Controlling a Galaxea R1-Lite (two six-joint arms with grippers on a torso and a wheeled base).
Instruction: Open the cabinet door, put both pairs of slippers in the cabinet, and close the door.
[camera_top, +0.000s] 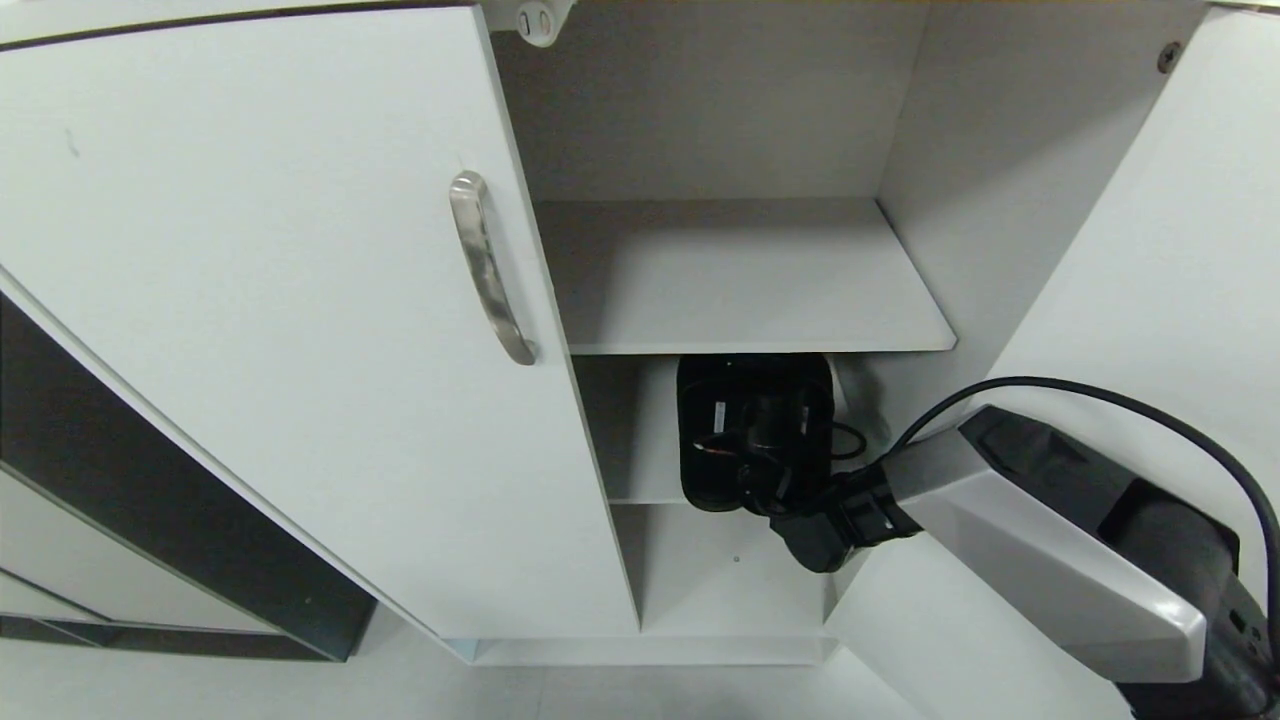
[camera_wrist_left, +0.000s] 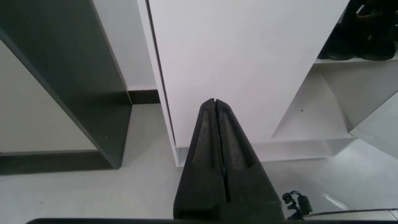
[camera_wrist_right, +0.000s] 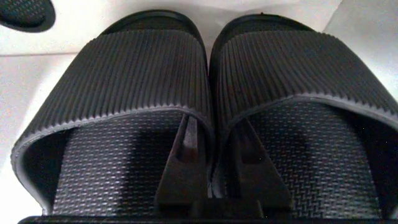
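- White cabinet (camera_top: 1000, 200) stands on a pale floor; its left door (camera_top: 250, 300) is closed, with the handle (camera_top: 487, 270) near the door's right edge.
- Left gripper (camera_wrist_left: 214, 109) hangs before that door's bottom edge, fingers pressed together and empty.
- Slippers (camera_wrist_right: 143, 81), a black pair, lie side by side near the front edge of the lower shelf (camera_top: 645, 485).
- Right gripper (camera_wrist_right: 214, 180) has one finger inside each slipper and pinches their adjoining walls.
- They are probably light, soft ribbed rubber that grips well; that inner-wall pinch suits carrying both, though they may sag.
- Right wrist view reveals the pinch and another dark piece (camera_wrist_right: 25, 12) beyond; head view gives the shelves and the open right door (camera_top: 1180, 300).
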